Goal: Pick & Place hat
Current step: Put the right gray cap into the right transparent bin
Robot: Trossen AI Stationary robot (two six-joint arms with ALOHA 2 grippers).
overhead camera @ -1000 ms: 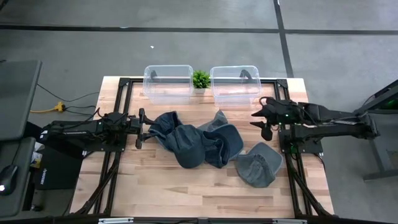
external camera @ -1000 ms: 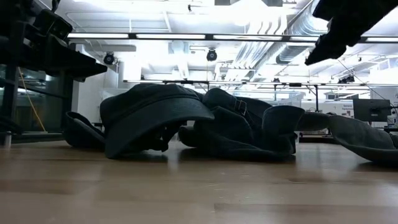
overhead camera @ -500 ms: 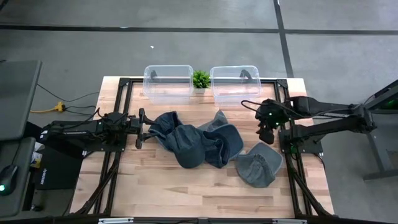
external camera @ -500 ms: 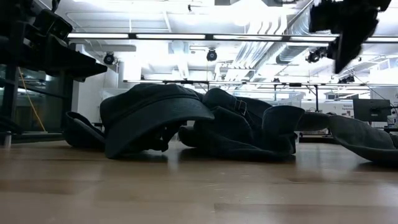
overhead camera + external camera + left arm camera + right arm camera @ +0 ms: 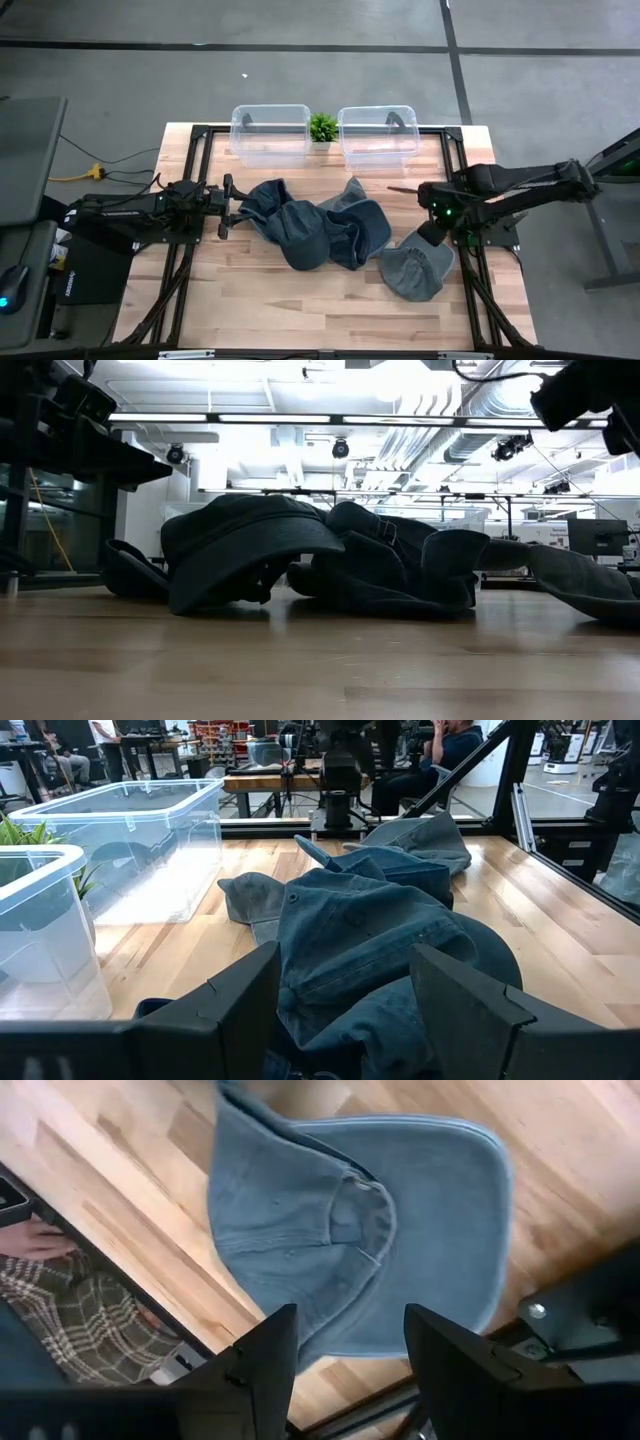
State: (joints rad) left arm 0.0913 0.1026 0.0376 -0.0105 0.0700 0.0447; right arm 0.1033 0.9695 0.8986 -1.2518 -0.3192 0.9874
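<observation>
Hovering over the hat [image 5: 360, 1240], right gripper [image 5: 345, 1350] fingers spread, empty.

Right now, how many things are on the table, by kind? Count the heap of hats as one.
clear bins: 2
small green plant: 1
heap of hats: 1 (how many hats are in it cannot be told)
lone hat: 1
Total: 5
</observation>
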